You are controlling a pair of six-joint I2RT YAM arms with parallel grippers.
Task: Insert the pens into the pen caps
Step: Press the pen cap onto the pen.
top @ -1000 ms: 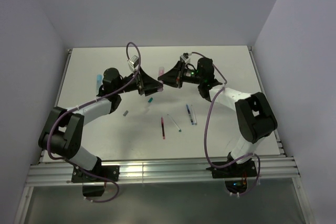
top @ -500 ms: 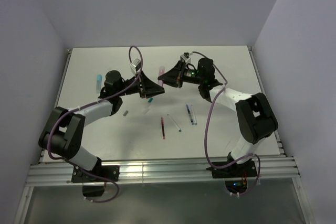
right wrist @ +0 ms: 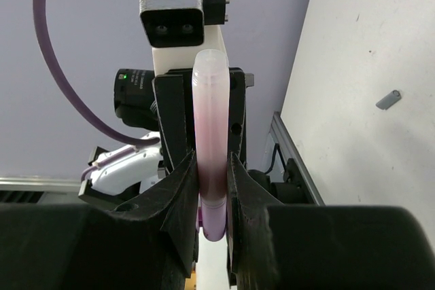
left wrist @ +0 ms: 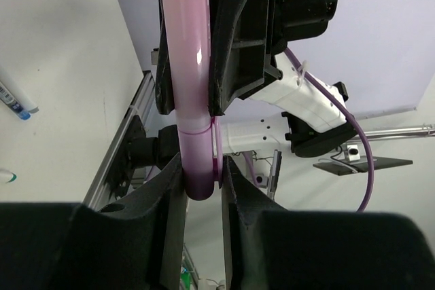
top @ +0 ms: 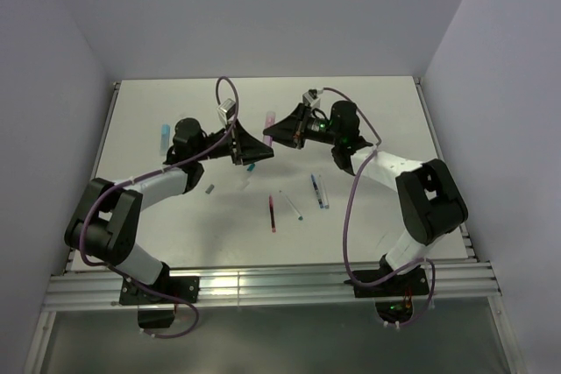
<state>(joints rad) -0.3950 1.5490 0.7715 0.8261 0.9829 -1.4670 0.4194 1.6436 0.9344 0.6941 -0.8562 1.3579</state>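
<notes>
Left pincer, nearly closed, clamps the glossy translucent pink plastic cap. The cap looks seated on the smooth round pink pen barrel, held mid-air above the matte white counter. Right pincer is narrowed onto that barrel. Push straight along the axis until the seam closes, without twisting or bending.

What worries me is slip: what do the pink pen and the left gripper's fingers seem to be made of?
Pink pen: likely translucent plastic, glossy; a bright glare streak runs along its barrel. Left gripper's fingers: probably matte black plastic, dull with no sharp glare; rubber padding cannot be ruled out.
</notes>
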